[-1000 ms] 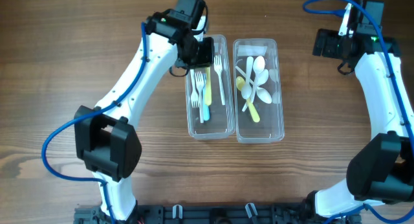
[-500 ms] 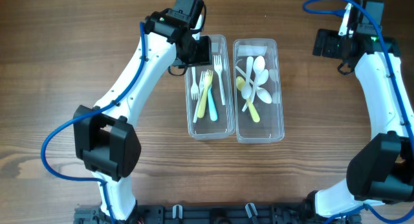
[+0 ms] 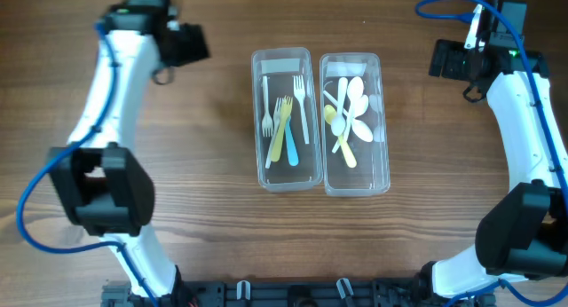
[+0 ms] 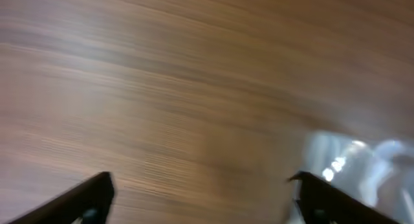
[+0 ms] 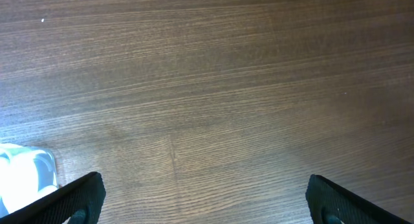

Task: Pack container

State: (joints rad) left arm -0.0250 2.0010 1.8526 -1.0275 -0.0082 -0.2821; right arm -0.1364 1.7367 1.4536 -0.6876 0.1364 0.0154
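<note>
Two clear plastic containers stand side by side mid-table. The left container (image 3: 297,174) holds several forks (image 3: 282,129), white, yellow and blue. Several white and yellow spoons (image 3: 348,112) lie in the right container (image 3: 355,184). My left gripper (image 3: 191,44) hangs open and empty over bare wood at the far left, well away from both. Its wrist view is blurred, with the left gripper (image 4: 204,201) wide apart and a container corner (image 4: 349,166) at the right. At the far right my right gripper (image 3: 441,59) (image 5: 206,201) is open with only wood between its fingers.
The table is dark wood. A corner of the right container (image 5: 26,175) shows at the bottom left of the right wrist view. Blue cables run along both arms.
My left gripper opened and let go of a fork over the left container, then swung away to the far left. The forks now lie in the container. The right arm stayed still.
</note>
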